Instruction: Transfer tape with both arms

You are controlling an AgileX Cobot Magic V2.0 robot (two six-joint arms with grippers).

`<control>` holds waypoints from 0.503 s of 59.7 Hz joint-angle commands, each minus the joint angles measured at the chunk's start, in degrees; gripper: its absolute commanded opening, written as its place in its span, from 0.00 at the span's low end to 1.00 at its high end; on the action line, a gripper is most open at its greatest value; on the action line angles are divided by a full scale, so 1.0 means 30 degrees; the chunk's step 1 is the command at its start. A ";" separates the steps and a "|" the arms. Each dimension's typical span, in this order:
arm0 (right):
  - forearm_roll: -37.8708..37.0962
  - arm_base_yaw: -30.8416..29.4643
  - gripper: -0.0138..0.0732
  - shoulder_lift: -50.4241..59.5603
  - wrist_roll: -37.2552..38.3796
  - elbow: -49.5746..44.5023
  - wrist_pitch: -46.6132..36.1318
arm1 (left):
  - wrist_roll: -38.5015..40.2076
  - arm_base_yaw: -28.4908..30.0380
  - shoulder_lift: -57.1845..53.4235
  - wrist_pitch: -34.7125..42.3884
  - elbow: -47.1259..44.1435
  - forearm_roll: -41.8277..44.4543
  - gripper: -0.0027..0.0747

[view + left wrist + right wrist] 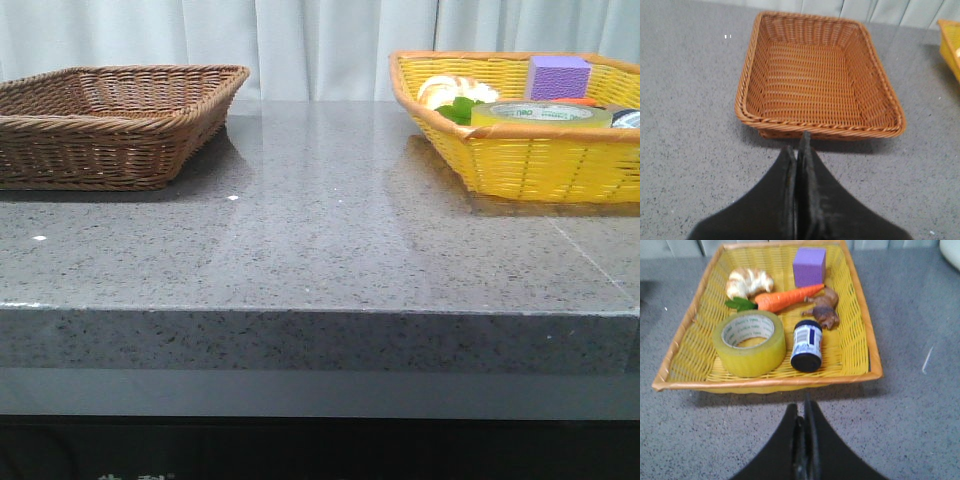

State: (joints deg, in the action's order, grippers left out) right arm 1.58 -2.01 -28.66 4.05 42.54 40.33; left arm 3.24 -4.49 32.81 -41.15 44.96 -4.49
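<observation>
Right wrist view: the tape (pixel 750 343) is seen untouched in the yellow basket (pixel 860 340); both hands, right (pixel 804 412) and left (pixel 799 150), are closed, empty. Opening and reaching is judged next.

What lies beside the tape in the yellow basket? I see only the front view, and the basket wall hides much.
Observer: A small jar with a dark cap lies on its side next to the tape, in the yellow basket.
Operator: Is the tape standing on edge?
Observer: No, it lies flat, its core opening facing up.
Operator: Is the right gripper open?
Observer: The right gripper is shut, outside the basket, over the table.
Operator: And the left one?
Observer: The left gripper is shut too, just short of the brown basket, which holds nothing.
</observation>
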 commanded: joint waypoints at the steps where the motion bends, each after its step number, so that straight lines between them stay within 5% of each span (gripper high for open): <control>1: -0.0033 -0.0128 0.08 -0.0930 0.0011 0.0581 -0.1242 | 0.0116 0.0079 0.0909 0.1300 0.0580 -0.0109 0.01; 16: 0.0023 -0.0128 0.12 -0.2494 -0.0309 0.0581 -0.1051 | 0.0116 0.0079 0.2608 0.1794 0.0580 0.0765 0.01; 22: 0.0023 -0.0128 0.32 -0.2965 -0.0734 0.0581 -0.0781 | 0.0074 0.0079 0.2766 0.2126 0.0580 0.1381 0.12; 30: 0.0023 -0.0128 0.70 -0.3556 -0.0736 0.0581 -0.0599 | 0.0074 0.0079 0.2766 0.2466 0.0580 0.1498 0.46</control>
State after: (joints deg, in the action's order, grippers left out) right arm 1.68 -2.01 -38.09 2.66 42.54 41.65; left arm 3.24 -4.49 40.84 -38.80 44.96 0.00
